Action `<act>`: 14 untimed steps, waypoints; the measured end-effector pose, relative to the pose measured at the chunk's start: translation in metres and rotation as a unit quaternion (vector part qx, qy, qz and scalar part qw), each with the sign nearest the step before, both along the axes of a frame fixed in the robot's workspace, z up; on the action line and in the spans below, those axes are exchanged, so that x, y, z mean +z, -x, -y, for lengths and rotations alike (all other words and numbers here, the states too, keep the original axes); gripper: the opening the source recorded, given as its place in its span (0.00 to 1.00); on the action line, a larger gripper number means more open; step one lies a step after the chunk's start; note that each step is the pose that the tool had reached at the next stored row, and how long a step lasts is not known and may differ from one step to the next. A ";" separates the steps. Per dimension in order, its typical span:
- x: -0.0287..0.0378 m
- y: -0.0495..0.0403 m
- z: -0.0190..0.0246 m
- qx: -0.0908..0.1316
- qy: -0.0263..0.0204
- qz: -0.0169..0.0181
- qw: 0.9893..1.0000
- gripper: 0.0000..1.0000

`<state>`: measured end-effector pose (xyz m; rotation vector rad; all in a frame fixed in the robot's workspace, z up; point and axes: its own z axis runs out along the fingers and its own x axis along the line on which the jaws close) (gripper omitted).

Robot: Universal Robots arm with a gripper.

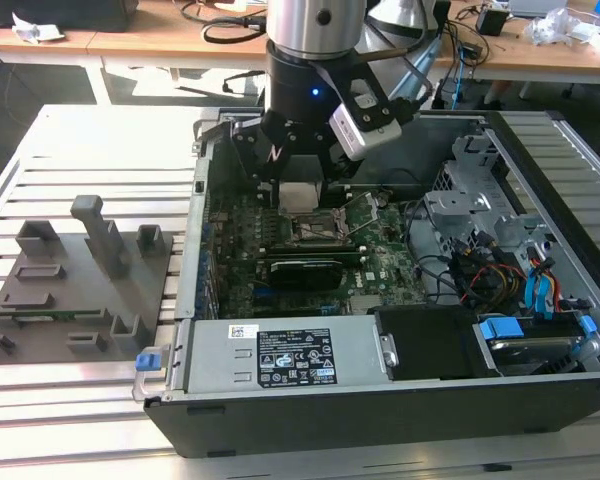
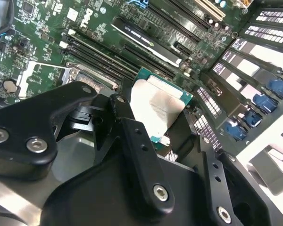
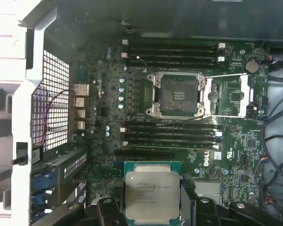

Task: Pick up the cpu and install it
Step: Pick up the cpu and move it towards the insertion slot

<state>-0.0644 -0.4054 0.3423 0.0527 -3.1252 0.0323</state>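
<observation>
— What lies off to the exterior view's left of the gripper [image 1: 302,198]?

— A grey holder [image 1: 80,270] on the desk [image 1: 90,130], well apart from it; then the open case [image 1: 380,410], and the gripper hangs inside that.

— And the gripper itself?

— Closed on the cpu [image 3: 152,197], clamped on two opposite edges; the metal top plate faces the cameras in both wrist views; the chip is held flat, clear of the board [image 3: 236,141].

— Where's the socket [image 3: 177,96]?

— Ahead of the gripper, across a bank of black slots [image 3: 170,136]; its frame stands open; near the cpu but apart from it.

— To the exterior view's right?

— A drive cage [image 1: 480,200] and cables [image 1: 500,275], well apart from the gripper.
</observation>
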 end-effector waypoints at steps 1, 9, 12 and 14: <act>-0.0025 -0.0018 0.0000 0.000 0.000 -0.001 1.000 0.55; -0.0144 -0.0123 -0.0025 0.000 -0.004 -0.004 1.000 0.55; -0.0166 -0.0133 -0.0095 0.000 -0.006 -0.004 1.000 0.55; -0.0198 -0.0152 -0.0165 0.000 -0.009 -0.004 1.000 0.55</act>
